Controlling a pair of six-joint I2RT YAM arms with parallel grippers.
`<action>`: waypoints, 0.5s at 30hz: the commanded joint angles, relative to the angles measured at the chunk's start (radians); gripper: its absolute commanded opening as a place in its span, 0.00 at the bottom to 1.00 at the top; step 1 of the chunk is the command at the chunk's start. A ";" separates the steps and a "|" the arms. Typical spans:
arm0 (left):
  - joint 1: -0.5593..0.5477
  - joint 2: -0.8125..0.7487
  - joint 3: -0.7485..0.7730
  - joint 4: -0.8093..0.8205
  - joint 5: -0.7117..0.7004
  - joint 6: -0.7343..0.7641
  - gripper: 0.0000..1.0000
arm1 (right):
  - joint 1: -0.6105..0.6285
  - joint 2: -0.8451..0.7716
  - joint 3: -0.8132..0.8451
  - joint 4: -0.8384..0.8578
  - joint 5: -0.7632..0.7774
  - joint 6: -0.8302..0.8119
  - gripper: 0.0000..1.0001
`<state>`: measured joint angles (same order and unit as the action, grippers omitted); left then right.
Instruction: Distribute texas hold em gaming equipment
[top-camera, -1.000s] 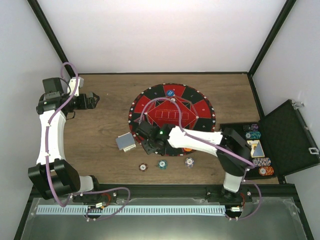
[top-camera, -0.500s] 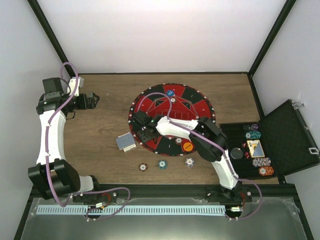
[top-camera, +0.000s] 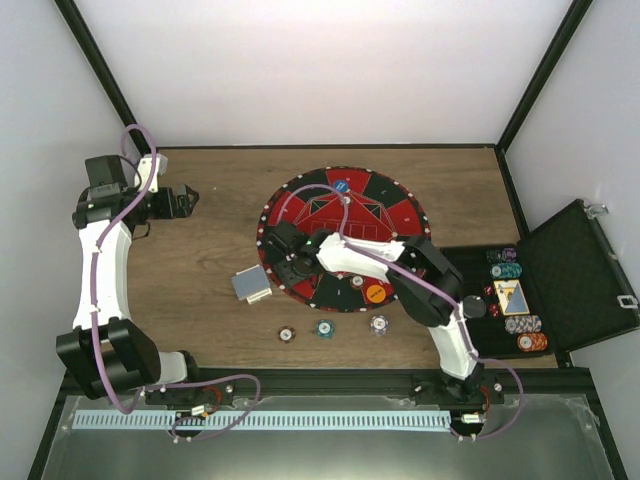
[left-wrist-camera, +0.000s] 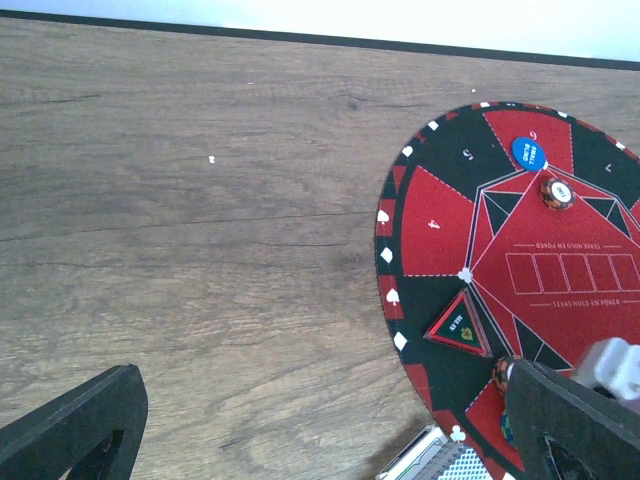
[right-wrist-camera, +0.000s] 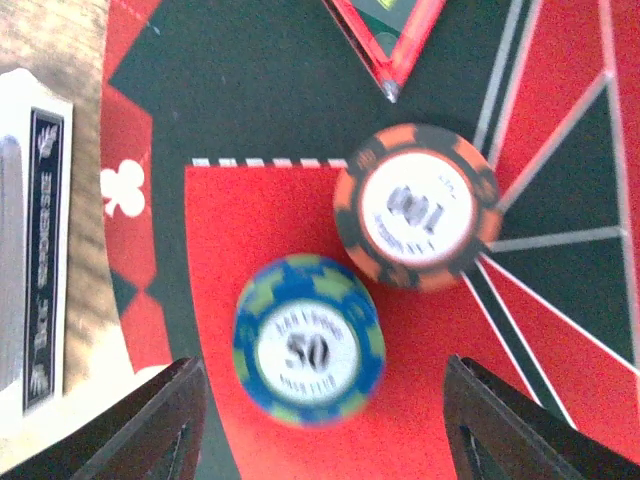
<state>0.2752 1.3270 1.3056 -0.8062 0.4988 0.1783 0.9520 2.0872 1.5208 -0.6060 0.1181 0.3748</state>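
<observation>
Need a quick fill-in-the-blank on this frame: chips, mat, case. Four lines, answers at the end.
1. The blue chip between the fingers of the right gripper is marked ___.
2. The orange-edged chip next to it is marked ___.
3. The number of chips in the row of chips on the table, in front of the mat, is ___.
4. The black case at the right stands ___.
Missing words: 50; 100; three; open.
</observation>
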 joint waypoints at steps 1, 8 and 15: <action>0.004 0.003 0.020 -0.001 0.009 -0.010 1.00 | 0.001 -0.157 -0.080 -0.023 0.009 0.013 0.67; 0.004 0.005 0.021 0.002 0.019 -0.013 1.00 | 0.087 -0.384 -0.325 -0.048 0.003 0.089 0.73; 0.004 0.006 0.019 0.003 0.024 -0.019 1.00 | 0.212 -0.479 -0.459 -0.084 -0.006 0.202 0.79</action>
<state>0.2752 1.3270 1.3056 -0.8059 0.5034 0.1734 1.1156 1.6455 1.1004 -0.6533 0.1146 0.4927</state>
